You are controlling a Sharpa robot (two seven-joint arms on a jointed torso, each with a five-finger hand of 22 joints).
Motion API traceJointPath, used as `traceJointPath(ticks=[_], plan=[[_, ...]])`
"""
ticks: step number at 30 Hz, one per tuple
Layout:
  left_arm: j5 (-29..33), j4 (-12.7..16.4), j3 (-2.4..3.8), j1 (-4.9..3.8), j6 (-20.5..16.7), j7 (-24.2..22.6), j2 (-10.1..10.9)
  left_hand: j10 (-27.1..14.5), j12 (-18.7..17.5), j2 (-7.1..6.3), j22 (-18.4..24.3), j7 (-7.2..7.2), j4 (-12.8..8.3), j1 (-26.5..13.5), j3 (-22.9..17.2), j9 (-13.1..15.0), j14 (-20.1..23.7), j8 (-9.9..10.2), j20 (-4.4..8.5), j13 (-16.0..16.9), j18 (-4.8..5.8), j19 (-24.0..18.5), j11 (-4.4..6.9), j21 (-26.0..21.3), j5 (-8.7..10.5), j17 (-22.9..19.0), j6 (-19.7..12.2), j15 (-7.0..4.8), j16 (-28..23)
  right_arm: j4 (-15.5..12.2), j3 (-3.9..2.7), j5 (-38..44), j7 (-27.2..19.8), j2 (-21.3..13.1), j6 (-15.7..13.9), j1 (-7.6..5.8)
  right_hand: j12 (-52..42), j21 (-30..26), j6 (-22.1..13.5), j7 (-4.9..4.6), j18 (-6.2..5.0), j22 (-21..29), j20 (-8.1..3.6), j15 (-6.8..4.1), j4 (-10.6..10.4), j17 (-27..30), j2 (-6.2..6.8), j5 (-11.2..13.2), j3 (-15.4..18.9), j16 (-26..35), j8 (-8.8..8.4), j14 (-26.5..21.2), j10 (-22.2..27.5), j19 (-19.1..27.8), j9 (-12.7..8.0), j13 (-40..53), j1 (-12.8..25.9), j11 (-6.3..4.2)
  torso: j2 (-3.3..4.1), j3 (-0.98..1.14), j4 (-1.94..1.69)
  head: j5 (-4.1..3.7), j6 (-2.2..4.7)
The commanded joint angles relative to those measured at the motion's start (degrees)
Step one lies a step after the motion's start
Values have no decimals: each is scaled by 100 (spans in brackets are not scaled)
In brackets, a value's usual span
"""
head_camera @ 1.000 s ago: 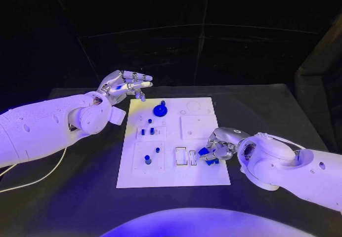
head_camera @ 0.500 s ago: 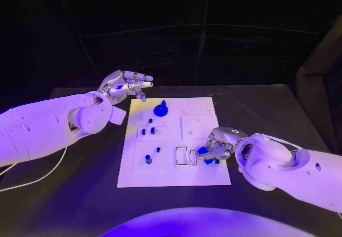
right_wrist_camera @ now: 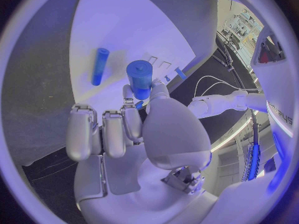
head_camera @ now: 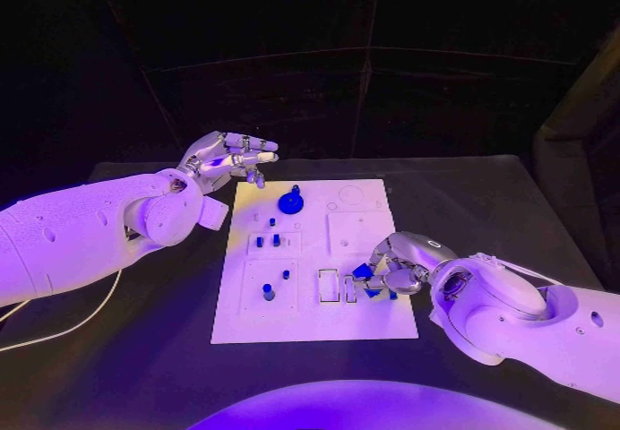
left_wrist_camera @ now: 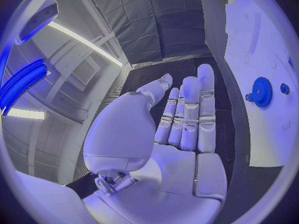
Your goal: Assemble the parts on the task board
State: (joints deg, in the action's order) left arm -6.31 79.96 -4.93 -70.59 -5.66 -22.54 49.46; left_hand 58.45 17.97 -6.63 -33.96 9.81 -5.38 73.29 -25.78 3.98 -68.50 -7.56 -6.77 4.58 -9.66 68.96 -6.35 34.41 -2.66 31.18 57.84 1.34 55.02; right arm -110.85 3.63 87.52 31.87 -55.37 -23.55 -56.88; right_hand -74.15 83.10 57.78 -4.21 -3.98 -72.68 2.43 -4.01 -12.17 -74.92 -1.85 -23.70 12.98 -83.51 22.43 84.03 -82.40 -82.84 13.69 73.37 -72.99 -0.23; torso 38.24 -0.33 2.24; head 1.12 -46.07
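Observation:
The white task board (head_camera: pixel 368 228) lies in the middle of the black table. My right hand (head_camera: pixel 392 270) hovers low over the board's near right part and pinches a short blue cylinder (right_wrist_camera: pixel 139 77) between thumb and a finger; the same cylinder (head_camera: pixel 365 270) is just right of two rectangular slots (head_camera: pixel 328 283). A blue rod (right_wrist_camera: pixel 99 65) stands upright on the board beyond the fingers. My left hand (head_camera: pixel 230 156) is raised off the board's far left corner, fingers apart, palm (left_wrist_camera: pixel 181 134) holding nothing. A blue gear (head_camera: pixel 291 201) stands on the far part of the board.
Small blue pegs (head_camera: pixel 271 239) stand in the board's left column, another peg (head_camera: pixel 268 289) nearer me. The gear (left_wrist_camera: pixel 260 91) also shows past my left fingers. A white cable (head_camera: pixel 64 327) trails over the table at the left.
My right hand has shifted slightly left with the blue cylinder, closer to the rectangular slots. The left hand has stayed where it was.

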Motion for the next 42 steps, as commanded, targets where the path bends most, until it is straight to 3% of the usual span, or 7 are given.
traceJointPath(ticks=[1,26,30,33,36,39,42], plan=[[12,6,1,-8,107,2,-11,-36,21,54,5,17,-2,11,45,-7,48,-17,0,-9,-76,-26,13,-22,-30,-5,-6,-11,-10,-41,-6,-317,-168,37,-415,-10,39,19,72,29,55,13,-44,-33,-5,-289,-71,-30,-9,-12,37,369,4,12,43,-30,6,-32,9,-1,-11,20,10],[12,55,1,-12,143,50,1,-36,21,54,5,17,-2,11,45,-7,48,-17,0,-9,-76,-26,13,-22,-30,-5,-6,-11,-10,401,-10,-434,427,903,289,-13,252,-24,289,194,45,68,-154,-149,-312,-207,-133,377,306,58,375,353,-16,23,557,-72,367,-168,7,3,5,105,-66],[12,48,1,-12,146,54,-4,-36,21,54,5,17,-2,11,45,-7,48,-17,0,-9,-76,-26,13,-22,-30,-5,-6,-11,-10,414,-10,-373,498,959,306,-13,291,-31,278,216,45,71,-171,-167,-388,-203,-146,614,388,66,439,354,-25,20,682,-68,461,-184,5,5,8,118,-66],[12,47,1,-12,150,56,-5,-47,25,61,9,15,-1,11,52,-6,54,-22,-2,-11,-77,-29,13,-28,-30,-12,-3,-10,-7,432,-10,-238,591,972,297,-13,359,-46,247,219,42,89,-180,-167,-435,-165,-140,1104,524,95,478,346,-14,25,784,-90,717,-189,5,2,10,118,-64],[12,47,1,-12,150,60,-5,-48,25,62,9,15,-1,11,52,-6,54,-22,-2,-11,-77,-29,13,-28,-30,-12,-3,-10,-7,445,-10,-92,659,975,246,-13,516,-79,145,194,35,141,-168,-155,-461,-44,82,1642,580,177,471,319,48,49,866,-182,1159,-168,6,0,11,121,-62],[12,45,1,-12,144,63,-4,-52,26,64,11,15,-3,15,53,-7,58,-21,-2,-12,-77,-31,13,-31,-30,-16,-5,-10,-8,457,-10,30,696,981,250,-14,702,-120,36,144,32,195,-121,-140,-463,69,796,1929,-210,267,471,300,115,73,996,-268,1724,-150,4,1,12,121,-59],[12,45,1,-12,142,63,-5,-54,27,66,12,15,-4,17,53,-7,60,-21,-2,-12,-77,-32,12,-32,-30,-17,-6,-10,-9,463,-10,96,710,988,269,-14,828,-147,-25,145,15,244,-132,-117,-492,141,1000,2018,-266,320,449,286,165,94,1027,-349,1875,-122,6,1,7,116,-59]])
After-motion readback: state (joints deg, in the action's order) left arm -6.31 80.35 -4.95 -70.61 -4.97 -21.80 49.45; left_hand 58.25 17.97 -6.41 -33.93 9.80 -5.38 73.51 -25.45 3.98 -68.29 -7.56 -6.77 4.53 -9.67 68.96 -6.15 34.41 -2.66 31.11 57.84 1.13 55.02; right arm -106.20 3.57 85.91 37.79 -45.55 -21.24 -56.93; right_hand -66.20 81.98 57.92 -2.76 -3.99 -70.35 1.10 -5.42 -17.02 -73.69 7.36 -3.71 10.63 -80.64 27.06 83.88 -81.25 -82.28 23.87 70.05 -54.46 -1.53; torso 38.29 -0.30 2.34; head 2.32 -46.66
